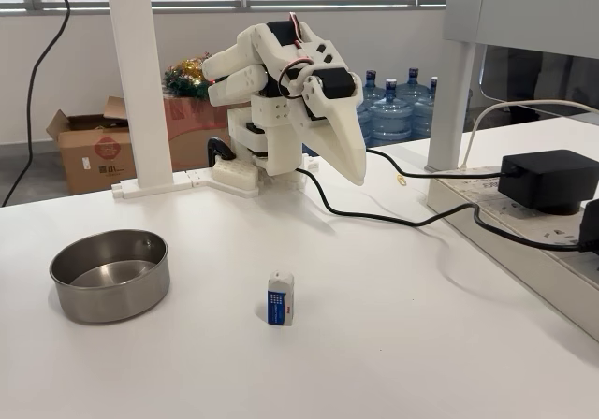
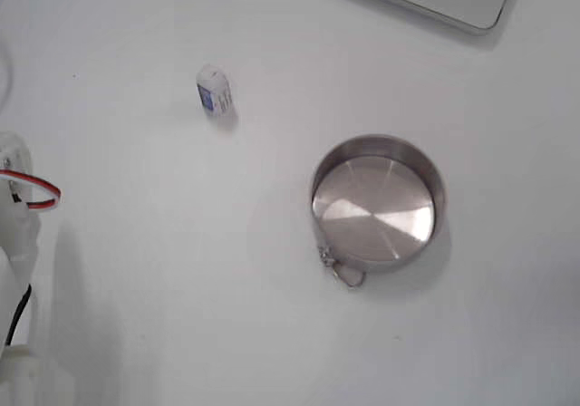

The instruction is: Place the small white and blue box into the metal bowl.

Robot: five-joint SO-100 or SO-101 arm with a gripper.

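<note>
**Trainee:** Small white and blue box (image 1: 280,298), where does it stand on my screen?

**Operator:** In a fixed view from the table's front, I read left to right. First comes the metal bowl (image 1: 110,275), resting on the white table (image 1: 393,344) with nothing inside. To its right, well apart, the box stands upright on the bare tabletop, blue face toward the camera. Behind both, the white arm (image 1: 281,101) is folded at the table's far edge, its gripper (image 1: 354,171) pointing down and hanging above the surface, well away from the box. Farther right, a black cable (image 1: 374,215) runs to a black adapter (image 1: 549,180).

**Trainee:** And the view from above?

**Operator:** There the order reverses: the box (image 2: 215,91) lies upper left and the bowl (image 2: 376,205) right of centre, again well apart, a small ring at its lower rim.

**Trainee:** Gripper state?

**Operator:** I see its fingers lying together, closed on nothing.
</note>
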